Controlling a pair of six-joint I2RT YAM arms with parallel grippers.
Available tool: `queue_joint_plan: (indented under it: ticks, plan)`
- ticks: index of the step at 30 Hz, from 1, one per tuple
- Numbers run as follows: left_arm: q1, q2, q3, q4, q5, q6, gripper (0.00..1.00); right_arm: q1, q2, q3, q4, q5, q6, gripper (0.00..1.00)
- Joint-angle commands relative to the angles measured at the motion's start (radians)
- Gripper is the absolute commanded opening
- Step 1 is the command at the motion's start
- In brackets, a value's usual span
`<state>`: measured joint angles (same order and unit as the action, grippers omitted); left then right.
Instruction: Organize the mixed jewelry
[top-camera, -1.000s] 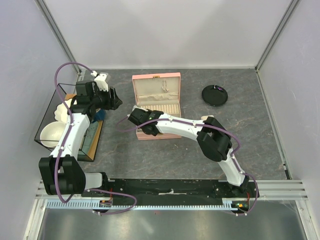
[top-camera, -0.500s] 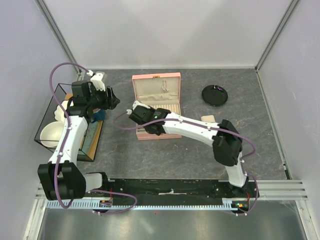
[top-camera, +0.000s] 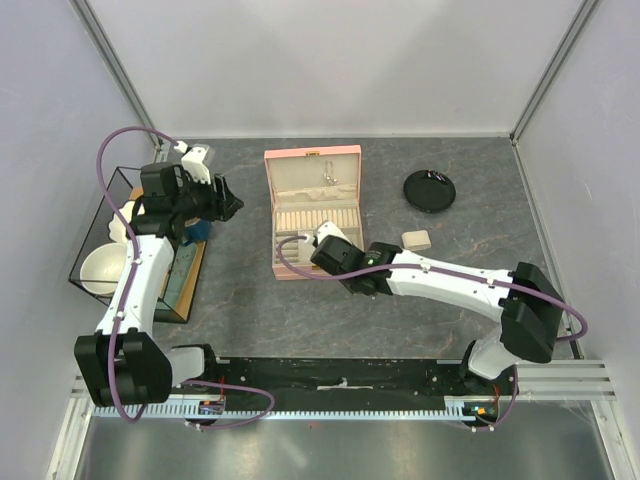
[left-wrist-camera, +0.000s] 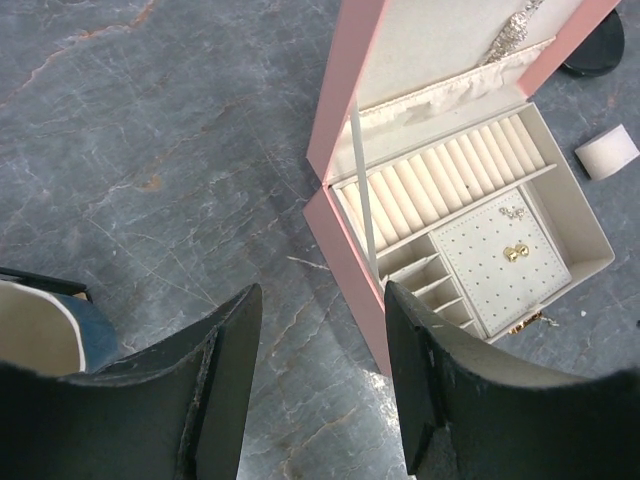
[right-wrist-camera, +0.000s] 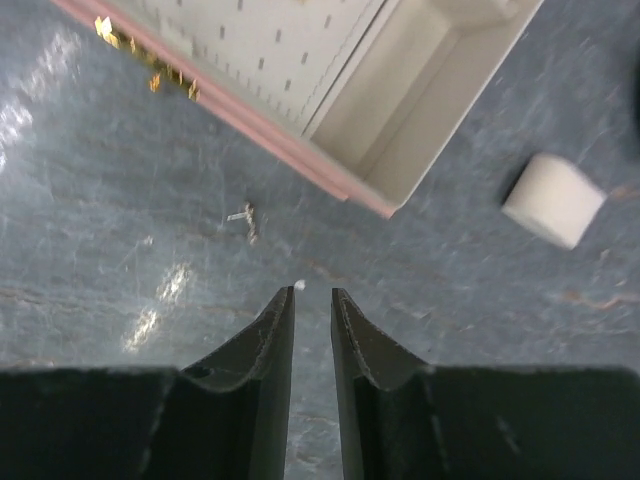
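1. A loose stud (right-wrist-camera: 243, 214) lies on the bench (right-wrist-camera: 120, 250) just before the box (right-wrist-camera: 320, 172) (earrings (left-wrist-camera: 514, 252) sit inside).
2. The right end effector (right-wrist-camera: 313, 292) has swung off the box to it, slit-open, apparently empty.
3. Left end effector (left-wrist-camera: 322, 290): wide, empty.
4. Stud likely next.

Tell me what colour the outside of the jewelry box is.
The jewelry box is pink outside; the left wrist view shows it best.

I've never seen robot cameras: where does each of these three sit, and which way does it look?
Top: fixed above and behind, looking down at the table; left arm, right arm show.
Left wrist: on its arm, looking down past the left gripper at the open pink box.
Right wrist: low, looking down past the right gripper at the box's corner.
All share the box and beige pad.
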<state>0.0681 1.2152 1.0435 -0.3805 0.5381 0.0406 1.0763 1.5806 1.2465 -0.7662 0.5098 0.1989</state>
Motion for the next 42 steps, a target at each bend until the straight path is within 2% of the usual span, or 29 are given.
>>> queue_joint_plan:
  ticks: [1, 11, 19, 29, 42]
  plan:
    - [0.006, -0.023, -0.01, 0.0, 0.065, -0.001, 0.6, 0.019, -0.047, -0.126, 0.126, -0.088, 0.115, 0.29]
    - [0.006, -0.023, -0.023, 0.002, 0.089, 0.004, 0.6, 0.02, 0.064, -0.17, 0.277, -0.086, 0.07, 0.31]
    - [0.004, -0.019, -0.023, -0.008, 0.088, 0.018, 0.6, 0.02, 0.15, -0.157, 0.321, -0.106, 0.024, 0.31]
    - [0.006, -0.014, -0.025, -0.011, 0.088, 0.024, 0.6, 0.001, 0.147, -0.156, 0.312, -0.114, -0.012, 0.34]
    - [0.007, -0.013, -0.023, -0.012, 0.089, 0.024, 0.6, -0.041, 0.148, -0.176, 0.303, -0.152, -0.042, 0.34]
